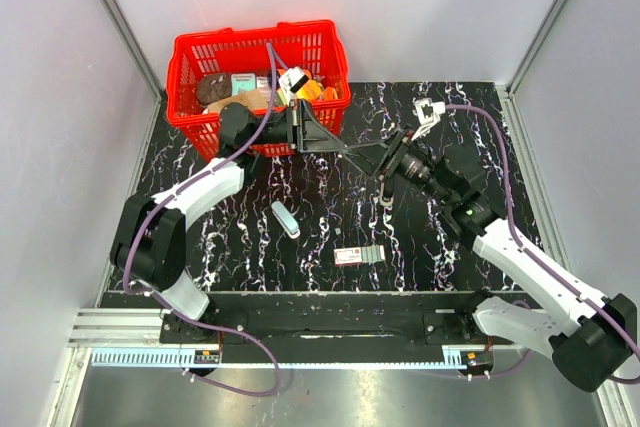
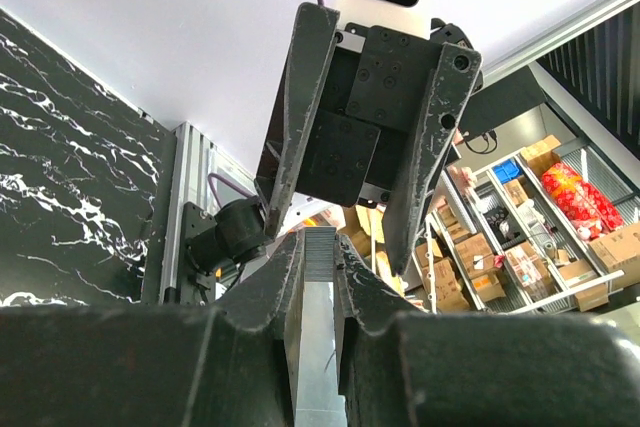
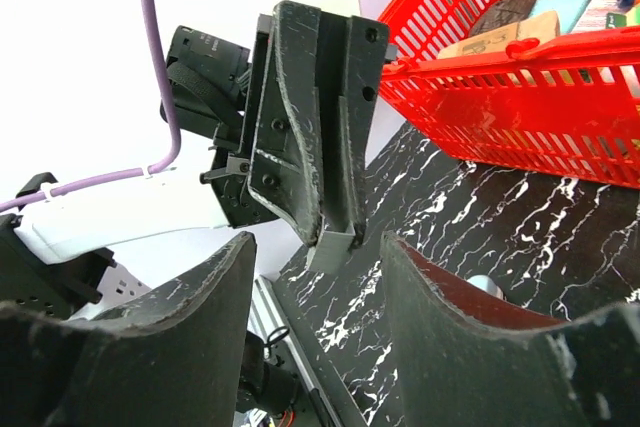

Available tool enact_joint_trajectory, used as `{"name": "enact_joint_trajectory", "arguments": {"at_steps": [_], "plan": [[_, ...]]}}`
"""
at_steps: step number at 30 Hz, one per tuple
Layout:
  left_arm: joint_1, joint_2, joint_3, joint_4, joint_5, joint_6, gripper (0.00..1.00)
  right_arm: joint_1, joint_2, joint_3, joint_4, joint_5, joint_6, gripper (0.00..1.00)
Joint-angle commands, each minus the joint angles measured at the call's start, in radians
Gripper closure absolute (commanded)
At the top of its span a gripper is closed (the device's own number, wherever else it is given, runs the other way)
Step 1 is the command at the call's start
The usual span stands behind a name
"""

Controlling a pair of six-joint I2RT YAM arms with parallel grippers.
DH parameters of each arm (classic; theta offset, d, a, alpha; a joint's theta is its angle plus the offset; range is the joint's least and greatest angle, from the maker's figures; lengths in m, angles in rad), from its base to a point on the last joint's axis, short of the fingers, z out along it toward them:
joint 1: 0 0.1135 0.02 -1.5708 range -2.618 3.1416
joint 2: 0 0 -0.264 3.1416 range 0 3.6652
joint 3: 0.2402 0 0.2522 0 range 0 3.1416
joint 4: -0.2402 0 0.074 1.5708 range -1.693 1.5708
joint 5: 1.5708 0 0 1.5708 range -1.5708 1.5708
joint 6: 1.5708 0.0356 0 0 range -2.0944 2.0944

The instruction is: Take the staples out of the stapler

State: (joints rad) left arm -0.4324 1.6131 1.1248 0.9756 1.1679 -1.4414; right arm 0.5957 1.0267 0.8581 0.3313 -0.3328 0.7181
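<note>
My left gripper (image 1: 350,150) is shut on a small block of staples and holds it in the air over the middle of the table. In the left wrist view the silvery-grey block (image 2: 320,347) is clamped between my fingers (image 2: 262,287). Ridged staples show in it. My right gripper (image 1: 384,173) is open and faces the left one. In the right wrist view its fingertips (image 3: 235,257) stand on either side of the block's protruding end (image 3: 335,243) without touching it.
A red basket (image 1: 190,47) full of items stands at the back left, close behind the left gripper, and also shows in the right wrist view (image 3: 520,97). A pale blue-and-white oblong (image 1: 285,219) and a small red-green-white box (image 1: 360,255) lie on the black marbled table.
</note>
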Motion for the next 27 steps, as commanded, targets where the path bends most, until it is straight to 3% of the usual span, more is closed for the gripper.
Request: {"name": "enact_joint_trajectory", "arguments": {"at_steps": [1,27], "plan": [[0.001,-0.045,0.0,0.017,-0.008,0.021,0.93,0.009,0.027,0.019,0.106,-0.046,0.041,0.43],[0.029,-0.065,-0.008,-0.008,-0.022,0.041,0.92,0.052,0.05,-0.018,0.14,0.0,0.055,0.59]]}}
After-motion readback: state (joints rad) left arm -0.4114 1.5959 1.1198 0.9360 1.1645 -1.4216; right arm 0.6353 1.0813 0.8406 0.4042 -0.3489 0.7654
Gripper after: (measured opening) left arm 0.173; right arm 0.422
